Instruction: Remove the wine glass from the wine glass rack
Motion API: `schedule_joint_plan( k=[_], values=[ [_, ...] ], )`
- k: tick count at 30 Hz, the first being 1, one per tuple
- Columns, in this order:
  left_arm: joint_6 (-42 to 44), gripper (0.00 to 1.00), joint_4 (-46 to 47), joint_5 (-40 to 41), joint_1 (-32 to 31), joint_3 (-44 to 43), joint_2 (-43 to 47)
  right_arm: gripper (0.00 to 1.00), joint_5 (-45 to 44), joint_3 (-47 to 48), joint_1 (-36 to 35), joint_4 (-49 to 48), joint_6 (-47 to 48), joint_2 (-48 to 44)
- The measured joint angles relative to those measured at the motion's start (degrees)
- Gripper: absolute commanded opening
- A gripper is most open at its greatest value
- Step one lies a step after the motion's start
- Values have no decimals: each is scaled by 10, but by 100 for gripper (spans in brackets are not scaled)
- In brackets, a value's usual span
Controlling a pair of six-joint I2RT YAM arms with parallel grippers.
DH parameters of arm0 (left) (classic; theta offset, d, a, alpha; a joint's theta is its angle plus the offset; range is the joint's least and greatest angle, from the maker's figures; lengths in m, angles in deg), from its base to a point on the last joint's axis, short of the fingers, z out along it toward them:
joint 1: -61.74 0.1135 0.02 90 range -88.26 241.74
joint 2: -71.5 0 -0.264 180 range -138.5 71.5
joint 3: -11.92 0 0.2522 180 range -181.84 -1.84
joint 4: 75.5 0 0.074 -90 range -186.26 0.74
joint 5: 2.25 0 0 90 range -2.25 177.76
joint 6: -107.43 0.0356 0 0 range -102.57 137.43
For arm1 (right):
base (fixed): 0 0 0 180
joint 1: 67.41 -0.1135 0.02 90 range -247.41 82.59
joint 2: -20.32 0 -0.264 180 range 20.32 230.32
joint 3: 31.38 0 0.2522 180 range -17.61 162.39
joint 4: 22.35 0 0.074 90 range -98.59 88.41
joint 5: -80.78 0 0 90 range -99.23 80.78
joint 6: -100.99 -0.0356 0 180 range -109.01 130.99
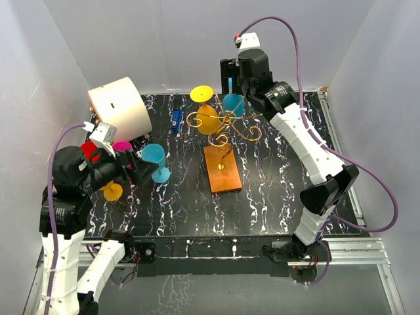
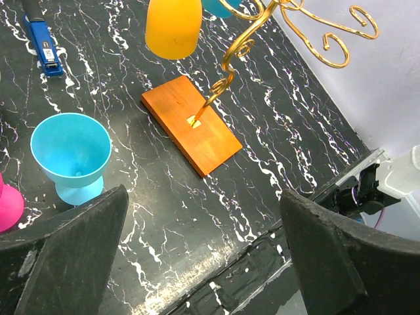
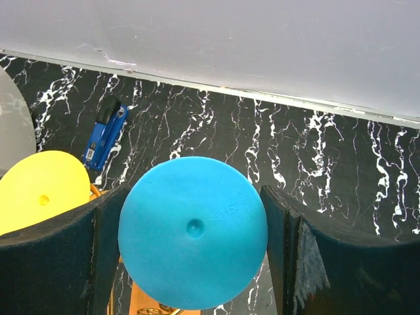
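Flanking the foot of the blue wine glass (image 3: 192, 239) with my right gripper (image 3: 195, 191), I cannot tell whether it clamps, while my left gripper (image 2: 203, 192) gapes empty.

Overhead and left-wrist views both look down on rack (image 1: 222, 172).

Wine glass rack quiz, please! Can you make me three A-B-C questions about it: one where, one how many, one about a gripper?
1. Where does the wine glass rack stand on its wooden base?
A on the black table
B on a chair
C in a gripper

2. How many glasses hang on it?
A none
B two
C five

3. The left gripper is:
A open and empty
B shut tight
C holding the rack

Answers:
1A, the base lies flat on the table.
2B, the yellow glass and the blue glass hang upside down.
3A, its fingers stand wide apart with nothing between.
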Motion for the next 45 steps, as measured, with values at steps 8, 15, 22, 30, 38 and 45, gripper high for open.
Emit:
schedule_joint_plan(
  k=[8, 15, 22, 30, 38, 45],
  values=[
    [0, 99, 0, 0, 0, 0, 0, 58, 14, -10, 24, -2, -5, 0],
    [0, 99, 0, 0, 0, 0, 0, 56, 37, -17, 33, 2, -14, 0],
    [0, 99, 0, 0, 0, 0, 0, 54, 65, -33, 33, 9, -22, -14],
    [0, 99, -2, 0, 0, 0, 3, 53, 97, -56, 33, 19, -28, -55],
    [-1, 99, -4, 0, 0, 0, 5, 53, 130, -60, 31, 15, -26, -58],
    [0, 99, -4, 1, 0, 0, 5, 53, 142, -31, 29, 9, -26, -21]
  ],
)
